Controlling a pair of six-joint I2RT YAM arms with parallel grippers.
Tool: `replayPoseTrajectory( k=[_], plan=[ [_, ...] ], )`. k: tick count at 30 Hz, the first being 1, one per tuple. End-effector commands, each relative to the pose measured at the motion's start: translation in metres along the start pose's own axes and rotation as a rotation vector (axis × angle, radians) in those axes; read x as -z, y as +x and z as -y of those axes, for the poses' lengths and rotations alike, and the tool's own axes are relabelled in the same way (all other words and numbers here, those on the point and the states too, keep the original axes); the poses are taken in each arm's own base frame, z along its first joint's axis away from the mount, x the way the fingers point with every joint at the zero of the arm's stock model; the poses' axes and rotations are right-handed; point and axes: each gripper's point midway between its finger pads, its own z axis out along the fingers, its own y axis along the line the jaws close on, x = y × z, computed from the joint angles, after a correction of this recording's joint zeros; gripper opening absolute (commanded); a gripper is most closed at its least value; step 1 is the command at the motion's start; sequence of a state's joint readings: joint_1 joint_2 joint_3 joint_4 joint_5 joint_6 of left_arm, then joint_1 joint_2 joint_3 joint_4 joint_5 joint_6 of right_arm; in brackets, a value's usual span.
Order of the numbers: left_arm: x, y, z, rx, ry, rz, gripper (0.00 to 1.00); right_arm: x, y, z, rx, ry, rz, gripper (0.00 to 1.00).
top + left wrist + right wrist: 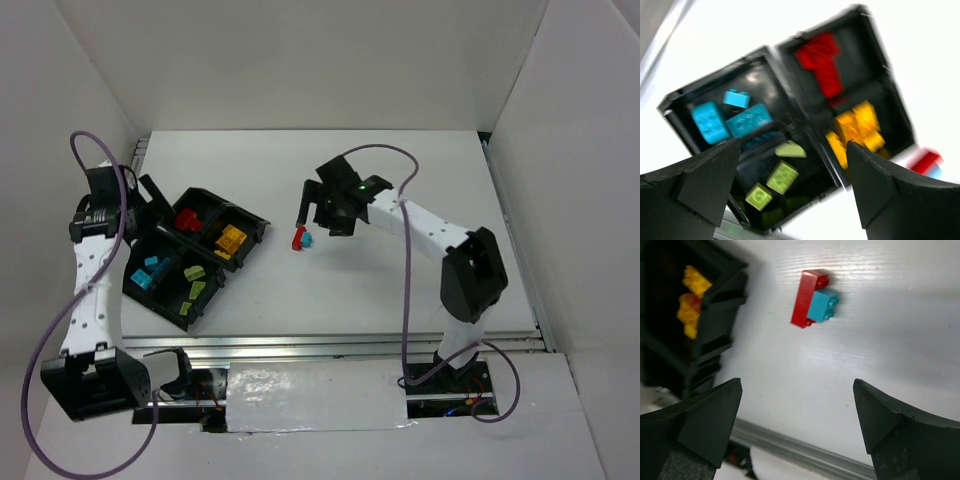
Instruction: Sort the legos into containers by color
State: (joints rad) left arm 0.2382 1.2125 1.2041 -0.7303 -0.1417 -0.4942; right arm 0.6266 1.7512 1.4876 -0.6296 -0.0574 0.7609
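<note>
The black four-compartment tray point(256, 224) lies at the left. Its compartments hold red bricks point(188, 218), orange-yellow bricks point(231, 240), cyan bricks point(152, 272) and lime green bricks point(195, 285). A red brick point(297, 238) joined to a small cyan brick point(307, 240) lies on the table right of the tray. My right gripper point(312, 212) hovers just above and beyond this pair, open and empty point(796, 382); the red brick point(804, 299) and cyan brick point(821, 306) show ahead of it. My left gripper point(150, 203) is open and empty point(793, 144) above the tray point(771, 50).
White walls enclose the table on three sides. A metal rail point(340, 345) runs along the near edge, in front of the arm bases. The tray's corner point(715, 315) with orange bricks sits left of my right gripper.
</note>
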Motion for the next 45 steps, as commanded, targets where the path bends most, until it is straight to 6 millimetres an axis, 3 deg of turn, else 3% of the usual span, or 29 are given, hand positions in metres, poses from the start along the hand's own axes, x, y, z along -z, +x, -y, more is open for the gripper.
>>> replayPoseTrajectory(
  k=[1,6,7,9,13,21,26,27,32,36,40,45],
  plan=[
    [0.028,0.02,0.024,-0.094,0.199,-0.047,1.0,-0.011,-0.006,0.028,0.078,0.269,0.08,1.0],
    [0.059,0.053,0.035,-0.108,0.352,-0.069,0.99,-0.052,-0.002,0.023,0.139,0.364,0.083,0.99],
    [0.056,0.069,0.034,-0.106,0.371,-0.101,0.99,-0.055,-0.005,0.017,0.146,0.364,0.087,1.0],
    [0.056,0.083,0.03,-0.097,0.382,-0.103,0.99,-0.074,0.001,0.024,0.155,0.396,0.061,1.0],
    [0.059,0.103,0.033,-0.125,0.425,-0.152,1.0,-0.092,0.005,0.028,0.161,0.411,0.058,1.0],
    [0.068,0.093,0.053,-0.185,0.472,-0.157,1.0,-0.12,0.021,0.03,0.166,0.373,0.003,0.93],
    [0.067,0.093,0.065,-0.218,0.496,-0.184,1.0,-0.114,0.02,0.013,0.136,0.279,0.016,0.92],
    [0.066,0.095,0.068,-0.228,0.504,-0.192,1.0,-0.105,0.014,0.003,0.123,0.24,0.042,0.91],
    [0.065,0.096,0.075,-0.251,0.518,-0.204,1.0,-0.101,0.0,-0.013,0.109,0.195,0.082,0.91],
    [0.065,0.098,0.079,-0.27,0.528,-0.212,1.0,-0.127,0.008,0.001,0.126,0.288,0.02,0.86],
    [0.066,0.1,0.081,-0.278,0.537,-0.217,1.0,-0.134,0.015,0.007,0.144,0.299,0.002,0.76],
    [0.063,0.104,0.082,-0.273,0.54,-0.233,1.0,-0.138,0.021,0.02,0.148,0.323,-0.029,0.79]
  ],
)
